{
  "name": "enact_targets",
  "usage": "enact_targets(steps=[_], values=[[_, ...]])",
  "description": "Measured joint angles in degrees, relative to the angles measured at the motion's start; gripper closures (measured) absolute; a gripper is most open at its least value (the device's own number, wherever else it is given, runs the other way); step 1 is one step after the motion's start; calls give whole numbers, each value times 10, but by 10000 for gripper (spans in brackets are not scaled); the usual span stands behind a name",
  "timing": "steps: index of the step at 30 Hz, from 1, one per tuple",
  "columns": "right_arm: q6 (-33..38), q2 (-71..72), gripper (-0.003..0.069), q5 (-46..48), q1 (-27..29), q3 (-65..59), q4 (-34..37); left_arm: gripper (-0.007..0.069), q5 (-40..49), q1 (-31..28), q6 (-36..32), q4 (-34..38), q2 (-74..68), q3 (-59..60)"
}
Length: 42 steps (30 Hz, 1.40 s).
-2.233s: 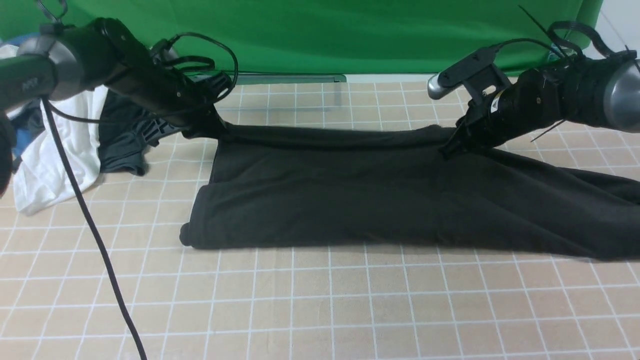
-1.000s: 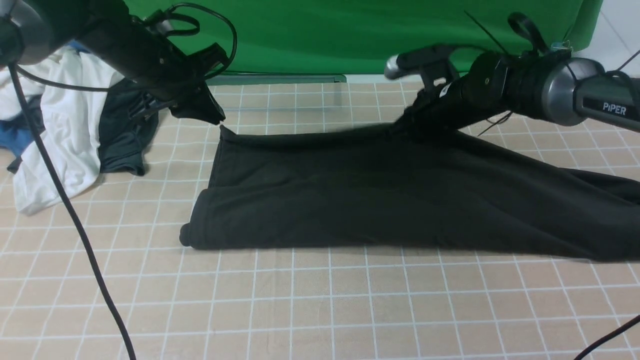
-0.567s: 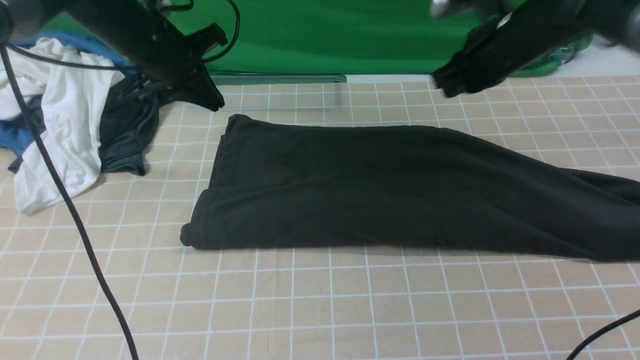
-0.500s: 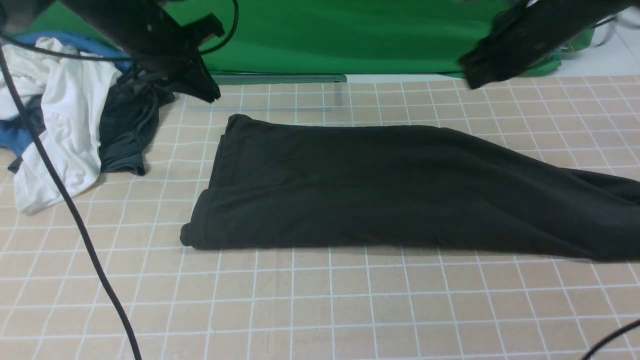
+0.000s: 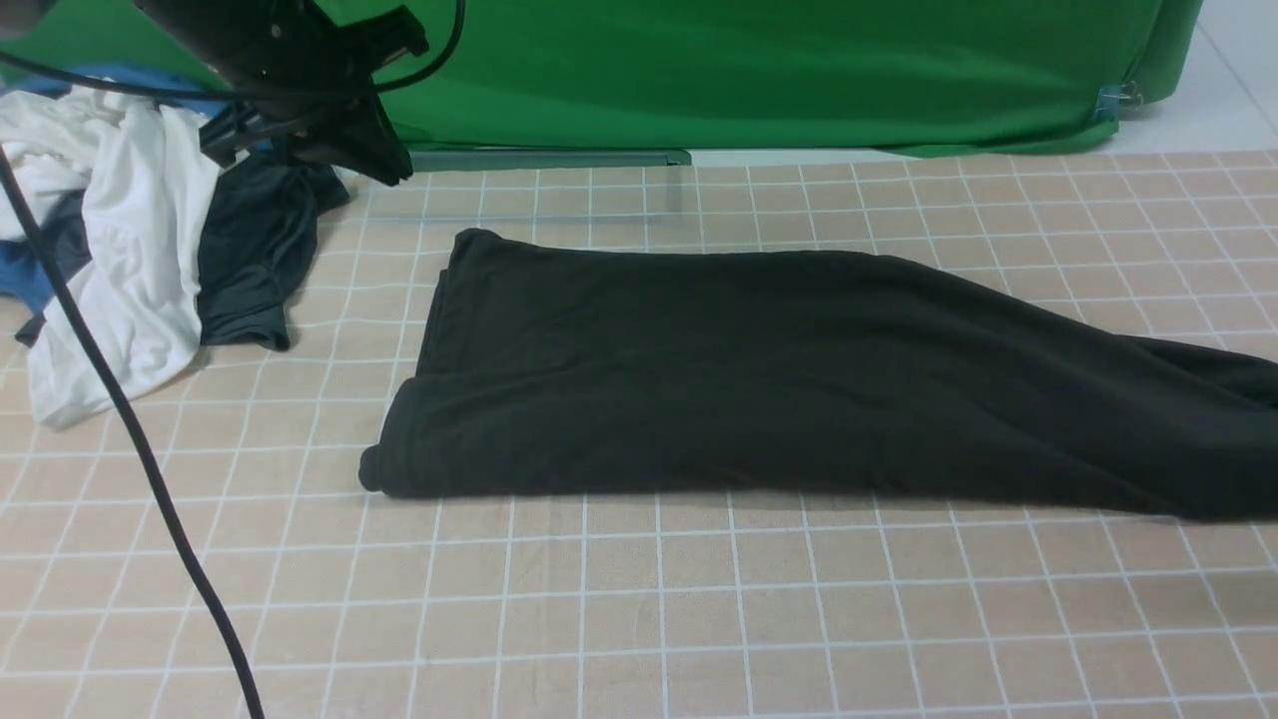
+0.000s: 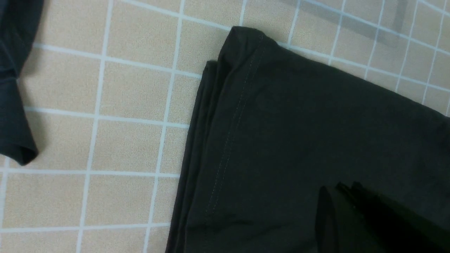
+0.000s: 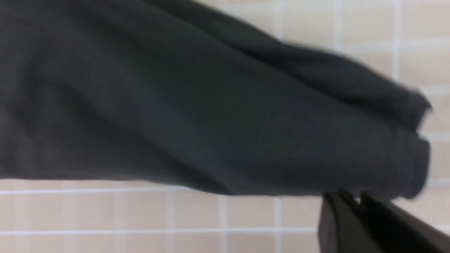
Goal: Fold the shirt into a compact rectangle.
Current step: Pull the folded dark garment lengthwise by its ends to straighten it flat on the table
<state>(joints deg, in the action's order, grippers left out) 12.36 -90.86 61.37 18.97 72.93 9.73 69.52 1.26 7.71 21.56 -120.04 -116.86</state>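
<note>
front view: the shirt (image 5: 759, 379) lies flat on the tiled mat (image 5: 639, 619), a long black layered band running from centre left to the right edge of the frame, with no print showing and a stitched hem at its left end. judge it light, soft and limp, with layers apt to slide; take it by the 2 corners of 1 short end, pinching every layer. left gripper (image 5: 387, 168), upper left, is closed on nothing. right gripper (image 7: 351, 202) shows only in its blurred wrist view, its fingers empty, though you cannot tell whether they are open or closed.
</note>
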Motion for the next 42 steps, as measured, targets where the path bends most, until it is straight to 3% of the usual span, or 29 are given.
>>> enact_targets(steps=[5,6,10,16,20,22,26,28,42], values=[[-63,-38,229,-54,3,-52,-94,610,0,0,0,-4,0,0],[-74,-49,203,-62,3,-54,-108,610,0,0,0,-4,0,0],[-98,-85,159,-112,3,-54,-126,610,0,0,0,-4,0,0],[-100,-133,155,-162,3,-54,-128,610,0,0,0,-4,0,0],[-100,-160,193,-164,3,-54,-129,610,-2,0,0,-4,0,0],[-100,-169,277,-166,3,-54,-129,610,-4,0,0,-4,0,0],[-97,-172,527,-170,3,-53,-130,610,-4,0,1,-4,0,0],[-97,-172,598,-168,3,-49,-130,610,-4,0,1,-4,0,0],[-96,-157,608,-161,3,23,-131,608,-4,0,4,-4,0,0]])
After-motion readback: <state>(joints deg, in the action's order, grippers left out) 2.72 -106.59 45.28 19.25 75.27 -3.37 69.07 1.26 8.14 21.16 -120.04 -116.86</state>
